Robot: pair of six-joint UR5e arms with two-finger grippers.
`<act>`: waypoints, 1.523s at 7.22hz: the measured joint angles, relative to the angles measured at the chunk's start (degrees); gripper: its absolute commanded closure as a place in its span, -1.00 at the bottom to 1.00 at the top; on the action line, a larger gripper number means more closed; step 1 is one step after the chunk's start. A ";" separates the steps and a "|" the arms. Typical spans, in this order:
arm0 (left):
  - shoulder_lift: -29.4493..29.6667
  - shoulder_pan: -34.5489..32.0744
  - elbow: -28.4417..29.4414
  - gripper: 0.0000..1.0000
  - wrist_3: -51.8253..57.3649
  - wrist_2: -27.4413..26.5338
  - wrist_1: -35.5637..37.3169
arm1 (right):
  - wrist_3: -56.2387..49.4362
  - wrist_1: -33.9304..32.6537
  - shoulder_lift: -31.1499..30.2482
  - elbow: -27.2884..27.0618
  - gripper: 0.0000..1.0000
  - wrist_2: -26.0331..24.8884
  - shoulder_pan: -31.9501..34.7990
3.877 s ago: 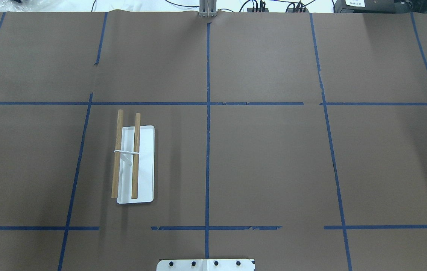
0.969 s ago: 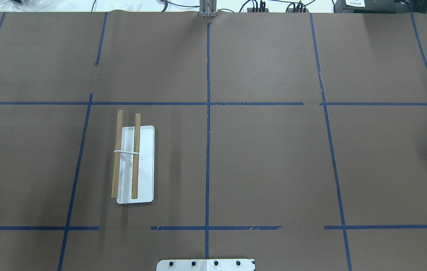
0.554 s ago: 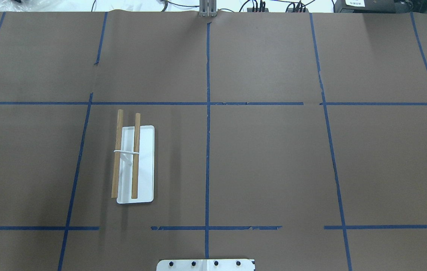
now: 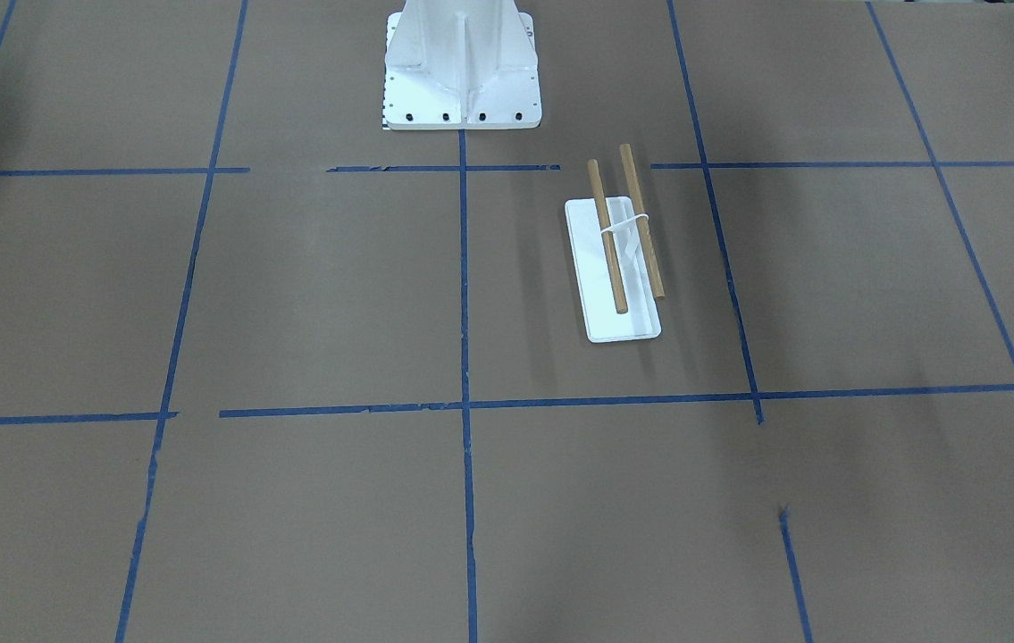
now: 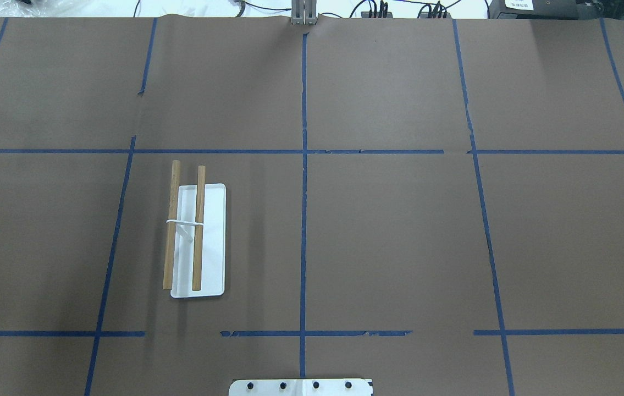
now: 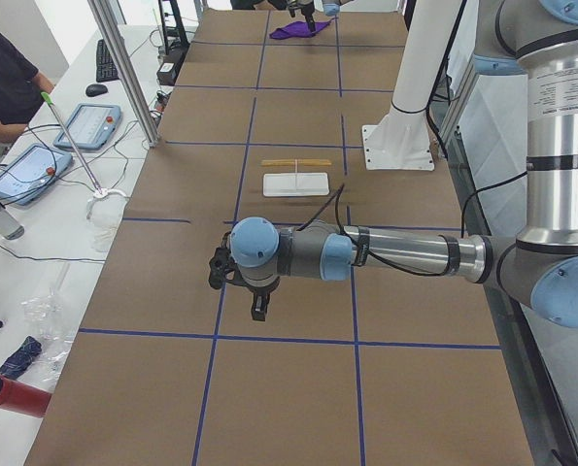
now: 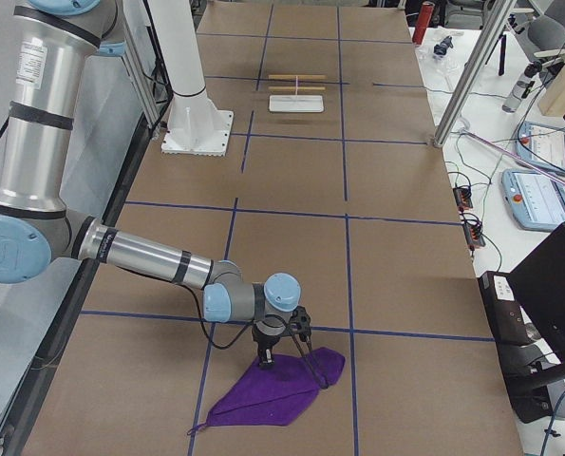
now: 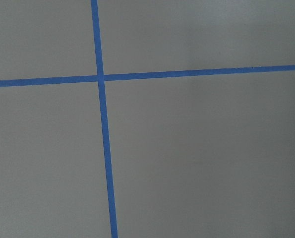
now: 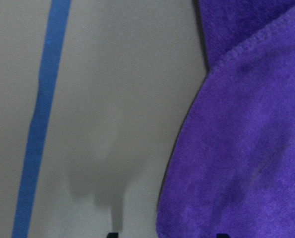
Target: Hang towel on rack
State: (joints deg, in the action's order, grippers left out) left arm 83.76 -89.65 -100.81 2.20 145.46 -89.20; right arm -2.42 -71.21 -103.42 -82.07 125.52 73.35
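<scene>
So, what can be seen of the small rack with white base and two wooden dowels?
The small rack has a flat white rectangular base and two parallel tan wooden dowels held above it, joined at mid-length by a thin white bracket. It stands upright on the brown paper-covered table, left of the robot's white pedestal. Both dowels are bare; only the table touches it.
</scene>
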 measured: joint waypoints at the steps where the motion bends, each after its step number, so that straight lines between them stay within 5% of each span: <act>1: 0.00 0.00 0.00 -1.00 0.00 0.00 0.00 | -0.02 0.06 0.03 0.53 0.44 -0.80 -0.08; 2: 0.00 0.00 -0.02 -1.00 0.00 0.00 0.00 | 0.02 0.10 0.11 0.78 0.99 -1.20 -0.11; 7: 0.00 0.00 -0.08 -1.00 0.00 0.00 -0.08 | -0.36 -0.13 2.45 -1.09 1.00 -0.90 0.82; 9: 0.00 0.00 -0.23 -1.00 0.00 0.00 -0.11 | -0.49 -5.18 -0.13 -12.69 1.00 -0.62 6.85; 11: 0.00 0.00 -0.39 -1.00 0.00 0.00 -0.11 | -0.53 -21.51 -0.96 -29.79 1.00 -0.65 12.59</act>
State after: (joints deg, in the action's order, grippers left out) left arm 83.76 -89.65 -101.20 2.20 145.46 -89.32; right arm -2.96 -92.73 -104.39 -111.86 124.86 85.93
